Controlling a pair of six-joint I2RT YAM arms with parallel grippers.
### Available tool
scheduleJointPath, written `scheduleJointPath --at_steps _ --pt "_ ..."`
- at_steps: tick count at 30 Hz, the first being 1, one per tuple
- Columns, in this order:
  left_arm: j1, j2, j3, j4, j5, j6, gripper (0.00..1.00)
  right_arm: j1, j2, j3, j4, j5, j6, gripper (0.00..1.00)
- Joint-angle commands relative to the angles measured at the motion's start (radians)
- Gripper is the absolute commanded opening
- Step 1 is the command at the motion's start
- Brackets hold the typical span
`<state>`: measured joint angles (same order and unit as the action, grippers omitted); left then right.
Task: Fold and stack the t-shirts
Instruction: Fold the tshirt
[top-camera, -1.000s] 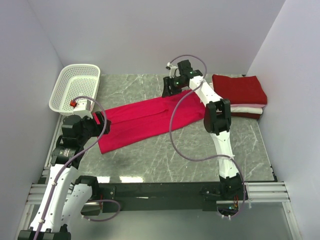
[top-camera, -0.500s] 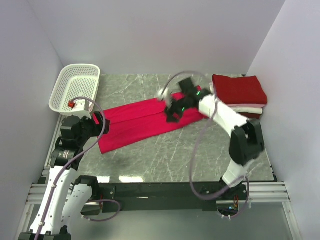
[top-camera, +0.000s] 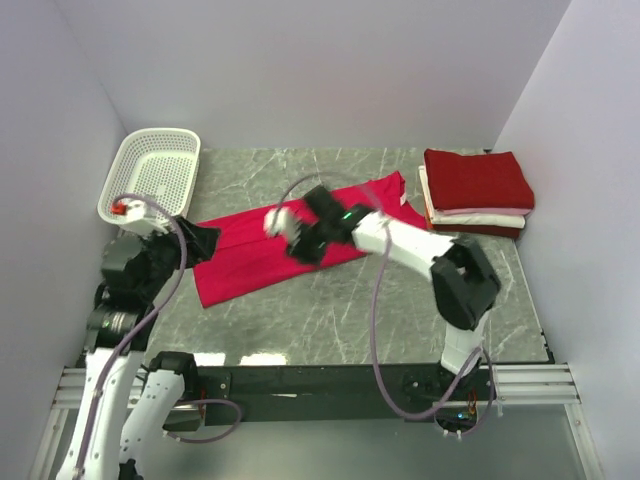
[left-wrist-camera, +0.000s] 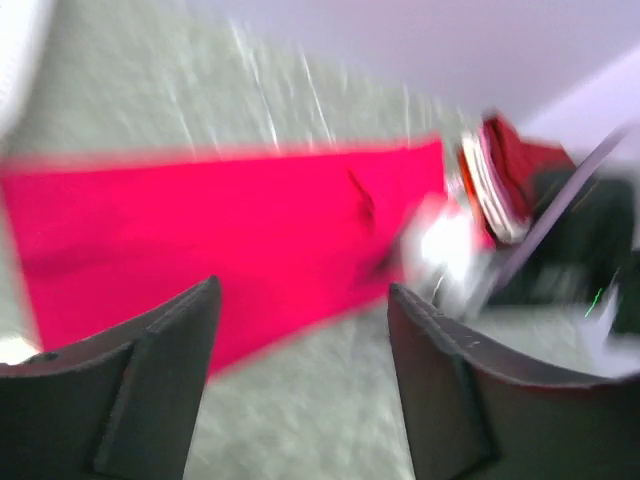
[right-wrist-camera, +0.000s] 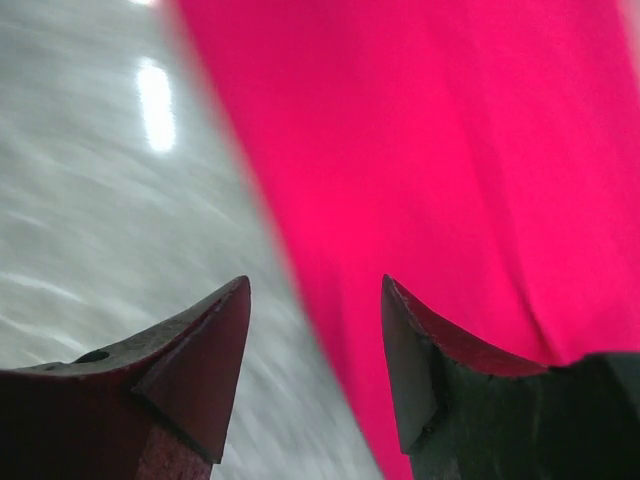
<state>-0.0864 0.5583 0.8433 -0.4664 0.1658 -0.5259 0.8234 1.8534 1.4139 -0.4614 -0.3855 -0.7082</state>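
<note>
Across the middle of the overhead frame, on the grey marbled tabletop (top-camera: 300, 310), a bright pinkish-red cloth t-shirt (top-camera: 245, 258), laid out long and flat, slanting from lower left up toward upper right.

Right hand (top-camera: 302, 245) low over the shirt's middle, near its lower edge. In the right wrist view, fingers spread apart with nothing between them (right-wrist-camera: 315, 290); shirt (right-wrist-camera: 450, 150) filling the right side of that frame, bare tabletop (right-wrist-camera: 100, 180) on the left, the cloth's edge running right between the two fingertips. Touching the cloth or not: cannot tell.

Left hand (top-camera: 203, 238) at the shirt's left end, in the left-centre of the overhead frame. Also spread wide and empty in the left wrist view (left-wrist-camera: 300, 300) (badly blurred), the red cloth (left-wrist-camera: 200, 240) lying just beyond the fingertips.

At upper right, well apart from both hands, a folded dark crimson t-shirt (top-camera: 478, 180) stacked on a folded white t-shirt (top-camera: 480, 215).

At upper left, a white plastic lattice basket (top-camera: 128, 165).
</note>
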Motion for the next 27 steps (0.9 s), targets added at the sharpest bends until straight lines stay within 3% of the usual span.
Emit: scheduleJointPath --at_steps 1,4,11,20,27 --pt "0.002 0.116 -0.127 0.038 0.202 -0.169 0.68 -0.263 -0.135 -0.024 -0.097 -0.052 0.115 0.61" --pt "-0.009 0.211 -0.22 0.179 0.247 -0.249 0.61 -0.456 -0.174 -0.064 -0.202 -0.076 0.079 0.59" --pt "-0.171 0.46 -0.198 0.294 0.097 -0.276 0.54 -0.711 -0.166 -0.095 -0.267 0.048 -0.034 0.57" --pt "-0.329 0.779 -0.129 0.436 0.029 -0.283 0.5 -0.765 -0.019 -0.015 -0.235 0.23 -0.096 0.54" --pt "-0.372 0.926 -0.049 0.434 -0.023 -0.266 0.5 -0.771 0.018 0.025 -0.243 0.244 -0.123 0.54"
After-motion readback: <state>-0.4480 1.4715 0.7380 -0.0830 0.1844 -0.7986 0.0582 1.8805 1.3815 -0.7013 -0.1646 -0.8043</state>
